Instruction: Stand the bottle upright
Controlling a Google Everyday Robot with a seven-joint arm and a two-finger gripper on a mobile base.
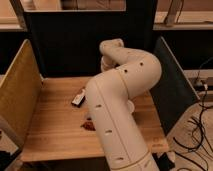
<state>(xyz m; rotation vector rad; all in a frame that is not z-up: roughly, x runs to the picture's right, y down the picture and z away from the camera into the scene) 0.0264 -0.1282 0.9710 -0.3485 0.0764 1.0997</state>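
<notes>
Seemingly midway through its task, a Google Everyday Robot bends its white arm (pixel 120 95) in a broad curve over a wooden surface (pixel 52 127). The arm rises from the lower edge of the camera view, turns at an elbow on the right, then runs back and dips near the dark rear panel (pixel 75 45). The gripper (pixel 104 65) hangs at that far tip, above the back middle of the surface and largely hidden behind the forearm; whether it is spread or pressed together cannot be told. A small, flat dark packet with a pale end lies on the surface, just left of the arm and in front of the gripper, apart from it. A small red item (pixel 88 125) sits nearer the front edge, touching the arm's outline. A yellow side panel (pixel 17 95) bounds the surface on the left and a dark side panel (pixel 172 82) on the right, where cables (pixel 202 125) trail across the floor.
</notes>
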